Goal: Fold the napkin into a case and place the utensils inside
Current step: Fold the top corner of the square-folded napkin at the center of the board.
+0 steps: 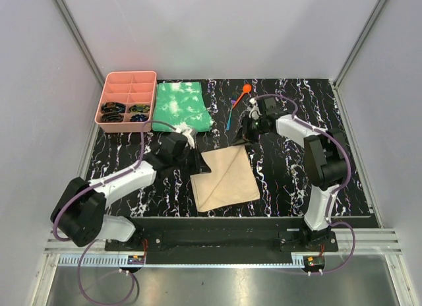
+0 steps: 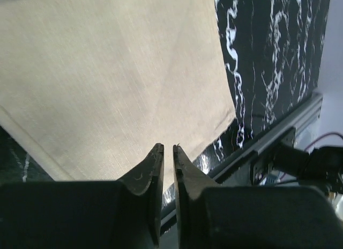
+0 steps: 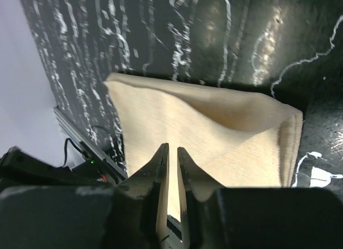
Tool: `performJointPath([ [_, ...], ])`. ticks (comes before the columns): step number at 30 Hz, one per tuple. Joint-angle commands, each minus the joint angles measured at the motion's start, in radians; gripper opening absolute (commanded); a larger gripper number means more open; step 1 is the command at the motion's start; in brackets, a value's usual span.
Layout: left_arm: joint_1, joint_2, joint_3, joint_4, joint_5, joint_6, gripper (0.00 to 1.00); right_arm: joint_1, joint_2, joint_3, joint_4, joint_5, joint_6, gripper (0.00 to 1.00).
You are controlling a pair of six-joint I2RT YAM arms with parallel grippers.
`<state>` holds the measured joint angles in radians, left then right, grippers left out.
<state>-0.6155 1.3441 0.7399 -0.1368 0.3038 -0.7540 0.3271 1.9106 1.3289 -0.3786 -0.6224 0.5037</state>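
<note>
Pinching the napkin [image 1: 227,181] at the far-right corner only: with the left gripper [image 2: 167,147] empty over the napkin's left part, fingers drawn almost together with only a thin slit between them and the tan cloth lying flat below the tips; with the right gripper [image 3: 172,147] nipping the far-right corner, tan cloth showing down the slit between its narrow fingers. Holding that right corner slightly off the table [image 1: 283,187], judging by the shadow under it in the top view and the open fold seen from the right wrist. Resting the remainder of the napkin flat on the black, white-veined surface, near the middle and toward the near edge, between the two arms, with a diagonal crease crossing it. Lying outside the cloth, beyond the right gripper toward the back, the utensils: the orange spoon [image 1: 240,95] aslant, round head farthest away, and the slim blue utensil [image 1: 228,118] just beside it, ends meeting or nearly meeting, too small for telling which. Showing also a green-and-white mottled cloth [image 1: 181,106] spread flat at the back left, just beside a pink divided tray [image 1: 104,101] carrying small dark items in its nearest compartments, too small for naming
</note>
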Motion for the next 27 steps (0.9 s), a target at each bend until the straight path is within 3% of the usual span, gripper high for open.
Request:
performJointPath([
  [1, -0.042, -0.040, -0.075, 0.121, 0.090, 0.006, 0.14, -0.023, 0.036, -0.025, 0.053, -0.037, -0.039, 0.17],
  [10, -0.070, -0.114, -0.345, 0.183, 0.067, -0.025, 0.12, -0.054, 0.169, 0.013, 0.107, -0.092, -0.063, 0.16],
  [16, -0.107, -0.215, -0.447, 0.195, 0.061, -0.053, 0.12, -0.053, 0.229, 0.061, 0.107, -0.111, -0.054, 0.17],
  [22, -0.109, -0.370, -0.404, 0.111, 0.038, -0.041, 0.17, -0.054, 0.148, 0.062, 0.043, -0.051, -0.070, 0.22],
  [27, -0.107, -0.410, -0.329, 0.014, -0.009, -0.022, 0.21, -0.049, 0.062, 0.030, -0.002, -0.011, -0.071, 0.35],
])
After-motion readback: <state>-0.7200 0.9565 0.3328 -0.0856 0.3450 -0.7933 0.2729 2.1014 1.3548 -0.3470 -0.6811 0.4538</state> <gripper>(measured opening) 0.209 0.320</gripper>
